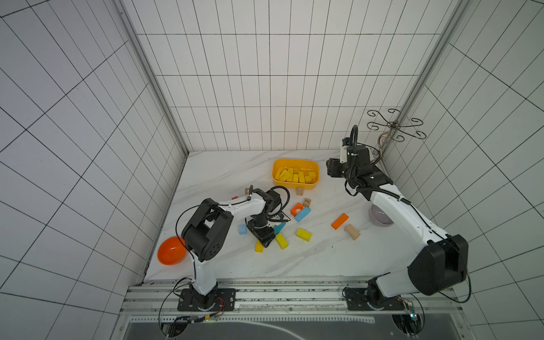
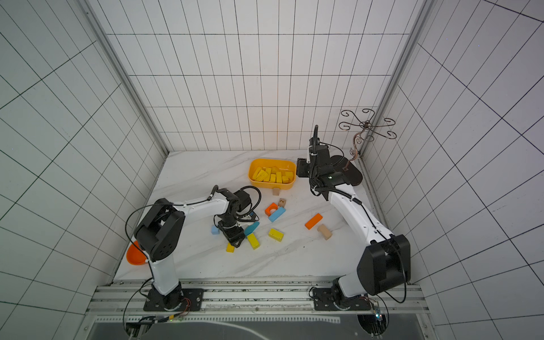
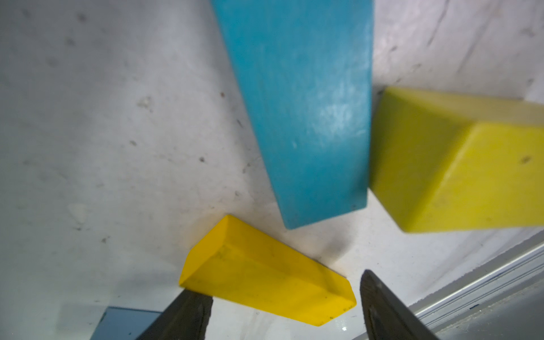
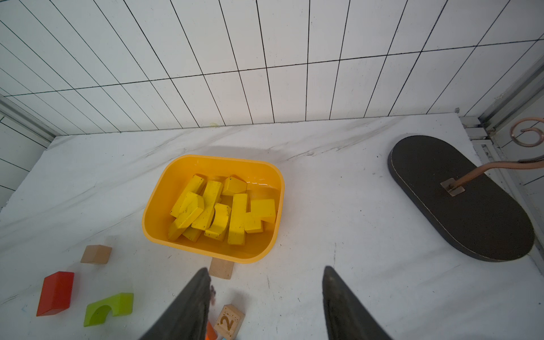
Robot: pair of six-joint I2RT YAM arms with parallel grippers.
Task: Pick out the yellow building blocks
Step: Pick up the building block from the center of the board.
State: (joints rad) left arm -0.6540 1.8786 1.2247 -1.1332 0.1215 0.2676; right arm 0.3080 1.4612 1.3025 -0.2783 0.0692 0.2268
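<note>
Above the bench (image 1: 309,262), left fingers (image 3: 188,315) are hovering wide over a yellow block (image 3: 259,273), probably needing descent and closure; right fingers (image 4: 185,306) are hanging apart, empty.

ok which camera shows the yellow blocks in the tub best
The right wrist view: it looks down into the yellow tub, so the yellow blocks show as separate shapes. Both top views show them small and far. The left wrist view misses them.

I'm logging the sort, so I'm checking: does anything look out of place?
Yes: three yellow blocks lie on the table, outside the tub: one at the left gripper, one beside the teal bar, one alone.
</note>
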